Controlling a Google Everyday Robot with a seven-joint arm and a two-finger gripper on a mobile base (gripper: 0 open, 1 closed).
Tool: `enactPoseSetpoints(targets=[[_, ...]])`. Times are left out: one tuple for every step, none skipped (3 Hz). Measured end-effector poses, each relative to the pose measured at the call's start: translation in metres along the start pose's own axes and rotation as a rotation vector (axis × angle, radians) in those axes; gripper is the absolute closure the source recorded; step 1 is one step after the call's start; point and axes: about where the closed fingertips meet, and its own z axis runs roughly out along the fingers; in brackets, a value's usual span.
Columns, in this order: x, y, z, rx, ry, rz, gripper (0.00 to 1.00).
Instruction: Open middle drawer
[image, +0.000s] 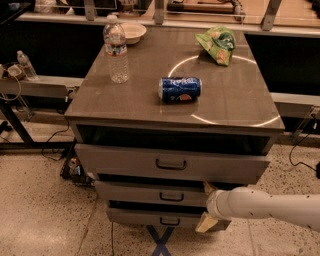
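The middle drawer (135, 192) is a long low grey front with a small dark loop handle (171, 197), between the taller top drawer (120, 160) and the narrow bottom drawer (135, 217). All three fronts look closed or nearly closed. My gripper (203, 207) comes in from the right on a white arm (265, 206). It sits in front of the right part of the middle and bottom drawers, a short way right of the middle handle. Its cream fingers (207, 223) are spread, one up and one down, and hold nothing.
On the cabinet top (240, 107) stand a water bottle (116, 49), a lying blue soda can (180, 89), a green chip bag (217, 44) and a white bowl (133, 31). Cables lie on the floor at the left (72, 167). Blue tape marks the floor in front (160, 241).
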Motion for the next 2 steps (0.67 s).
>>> enactPoseSetpoints(targets=[[0.010, -0.001, 0.000, 0.004, 0.006, 0.012, 0.18], [0.018, 0.008, -0.013, 0.010, 0.004, 0.021, 0.41]])
